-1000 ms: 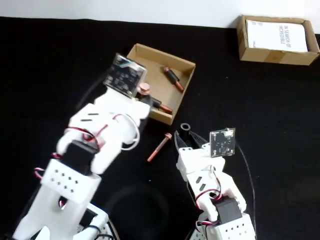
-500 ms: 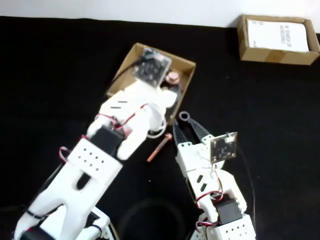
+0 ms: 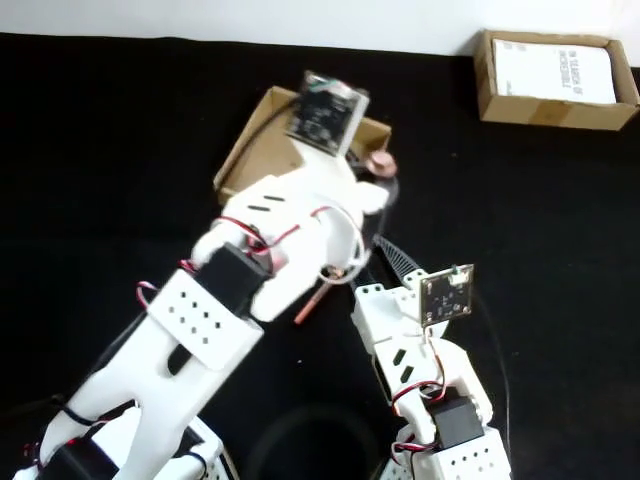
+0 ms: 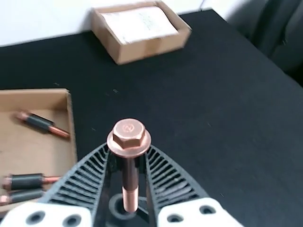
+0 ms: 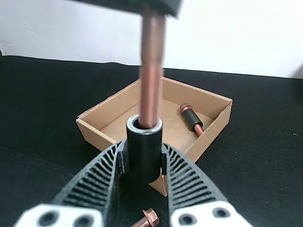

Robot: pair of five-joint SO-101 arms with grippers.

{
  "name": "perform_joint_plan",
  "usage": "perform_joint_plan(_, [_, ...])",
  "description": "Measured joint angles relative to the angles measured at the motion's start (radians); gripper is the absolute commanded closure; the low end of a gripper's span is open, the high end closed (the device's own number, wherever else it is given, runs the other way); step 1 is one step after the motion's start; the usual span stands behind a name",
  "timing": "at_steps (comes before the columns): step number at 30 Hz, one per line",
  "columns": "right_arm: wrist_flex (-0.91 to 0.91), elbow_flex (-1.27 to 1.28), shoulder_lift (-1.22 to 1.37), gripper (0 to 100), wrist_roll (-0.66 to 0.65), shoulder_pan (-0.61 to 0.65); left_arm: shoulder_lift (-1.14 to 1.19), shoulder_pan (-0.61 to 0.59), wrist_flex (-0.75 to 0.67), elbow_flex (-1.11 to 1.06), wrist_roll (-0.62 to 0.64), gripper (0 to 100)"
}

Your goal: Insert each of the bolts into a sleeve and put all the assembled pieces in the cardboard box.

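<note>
Left gripper [image 4: 129, 150]: my fingers pinch a copper bolt [image 4: 128, 165] just under its hex head, with the shaft hanging straight down.

Right gripper [image 5: 143, 163]: my fingers are pressed onto a black sleeve [image 5: 143, 146], which stands upright with its bore facing up.

The bolt's tip sits at the sleeve's mouth and appears to be just inside the rim. How far in it goes, I cannot tell.

High view: the bolt head [image 3: 377, 165] lies at about 12 o'clock from my right arm's wrist. My left arm crosses in from 7 o'clock and covers the sleeve.

The cardboard box [image 3: 248, 152] is at 10 o'clock from the bolt head, close by. Left wrist view: three assembled pieces lie inside the box, one [image 4: 42, 124] apart from the others and two [image 4: 21, 189] side by side.

A loose bolt [image 3: 309, 305] lies on the black table [image 3: 120, 120] at 7 o'clock from the held bolt, near my right gripper.

A second box [image 3: 555, 105], holding a printed sheet, sits at 2 o'clock, well apart.
</note>
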State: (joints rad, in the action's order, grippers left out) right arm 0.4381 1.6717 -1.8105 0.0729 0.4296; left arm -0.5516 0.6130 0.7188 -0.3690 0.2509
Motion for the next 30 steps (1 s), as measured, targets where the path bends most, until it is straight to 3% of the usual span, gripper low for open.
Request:
perform_joint_plan(16, [0.0, 0.0, 0.0, 99.2, 0.0, 0.002, 0.0, 0.012, -0.086, -0.038, -0.04, 99])
perform_joint_plan(30, [0.0, 0.0, 0.0, 99.2, 0.0, 0.002, 0.0, -0.003, 0.025, 0.057, -0.041, 99])
